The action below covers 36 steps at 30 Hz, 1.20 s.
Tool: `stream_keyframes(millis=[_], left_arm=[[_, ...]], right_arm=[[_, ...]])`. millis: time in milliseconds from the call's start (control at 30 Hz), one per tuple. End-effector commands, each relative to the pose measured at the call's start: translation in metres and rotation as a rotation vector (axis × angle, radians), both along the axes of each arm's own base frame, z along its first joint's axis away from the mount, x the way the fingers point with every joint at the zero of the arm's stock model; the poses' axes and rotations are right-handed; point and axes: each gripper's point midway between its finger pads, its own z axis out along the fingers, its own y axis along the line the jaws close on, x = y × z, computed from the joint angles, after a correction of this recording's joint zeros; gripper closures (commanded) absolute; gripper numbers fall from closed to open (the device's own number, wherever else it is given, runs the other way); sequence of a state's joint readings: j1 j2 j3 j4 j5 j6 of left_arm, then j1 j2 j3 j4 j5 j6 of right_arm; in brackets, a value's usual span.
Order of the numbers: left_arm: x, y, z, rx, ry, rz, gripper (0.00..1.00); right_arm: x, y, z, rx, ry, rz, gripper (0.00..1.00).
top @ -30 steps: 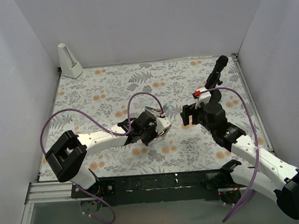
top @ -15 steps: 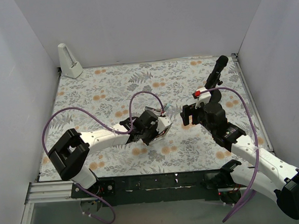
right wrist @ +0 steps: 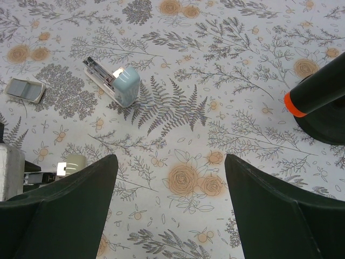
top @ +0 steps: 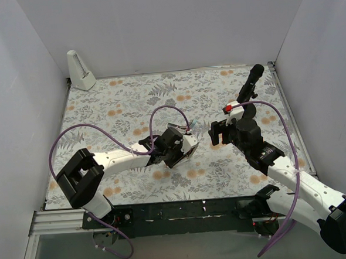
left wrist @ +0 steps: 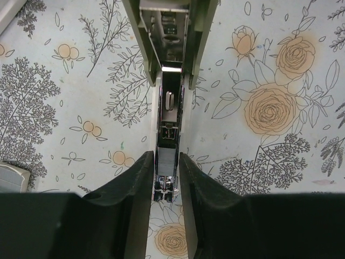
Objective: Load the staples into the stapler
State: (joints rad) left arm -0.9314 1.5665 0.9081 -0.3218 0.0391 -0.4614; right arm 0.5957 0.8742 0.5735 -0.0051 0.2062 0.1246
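Ease the left tool (left wrist: 166, 156) (drawn close about the grey staple block (left wrist: 165, 167) in the silver rail (left wrist: 170, 108); pinching or just clear, cannot tell) straight up, leaving the block flat, with the right tool (right wrist: 170, 159) spread empty and the light-blue stapler (right wrist: 121, 83) lying apart on the table (right wrist: 242, 108).

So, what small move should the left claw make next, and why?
Probably open a little wider and lift straight up. In the left wrist view the left claw closely flanks a metal rail running out of the olive-green bar, and a grey staple block lies in that rail between its jaws. Whether they press the rail I cannot tell.
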Motion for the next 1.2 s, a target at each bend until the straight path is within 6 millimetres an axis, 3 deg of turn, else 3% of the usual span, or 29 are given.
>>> stream_keyframes(millis=[0,300,367,500,633,800,933,1000,1033,1100,1167], left_arm=[[0.001,0.003,-0.001,0.023,-0.002,0.011,0.74],[0.012,0.003,0.012,-0.008,-0.048,0.082,0.67],[0.019,-0.001,0.030,-0.061,-0.089,0.117,0.62],[0.028,-0.004,0.069,-0.223,-0.148,0.237,0.35],[0.029,0.004,0.090,-0.382,-0.125,0.406,0.32],[0.016,0.026,0.077,-0.484,-0.005,0.634,0.33],[0.019,0.040,0.054,-0.422,0.009,0.743,0.33],[0.029,0.038,0.057,-0.402,-0.006,0.793,0.33],[0.030,0.039,0.045,-0.349,0.005,0.809,0.33],[0.037,0.032,0.049,-0.346,0.007,0.821,0.32],[0.038,0.029,0.037,-0.310,0.024,0.829,0.32]], right_arm=[[0.004,0.003,0.010,0.012,-0.033,0.007,0.11],[0.002,0.006,0.012,0.021,-0.028,0.022,0.12],[0.001,0.010,0.013,0.026,-0.021,0.045,0.12],[-0.004,0.020,0.013,0.033,0.013,0.107,0.13],[-0.009,0.031,0.012,0.039,0.046,0.167,0.13],[-0.016,0.045,0.004,0.043,0.113,0.251,0.14],[-0.017,0.051,-0.003,0.042,0.142,0.277,0.14],[-0.016,0.053,-0.006,0.037,0.156,0.280,0.14],[-0.016,0.052,-0.007,0.034,0.157,0.279,0.14],[-0.015,0.052,-0.009,0.029,0.162,0.273,0.14],[-0.014,0.050,-0.010,0.023,0.162,0.266,0.14]])
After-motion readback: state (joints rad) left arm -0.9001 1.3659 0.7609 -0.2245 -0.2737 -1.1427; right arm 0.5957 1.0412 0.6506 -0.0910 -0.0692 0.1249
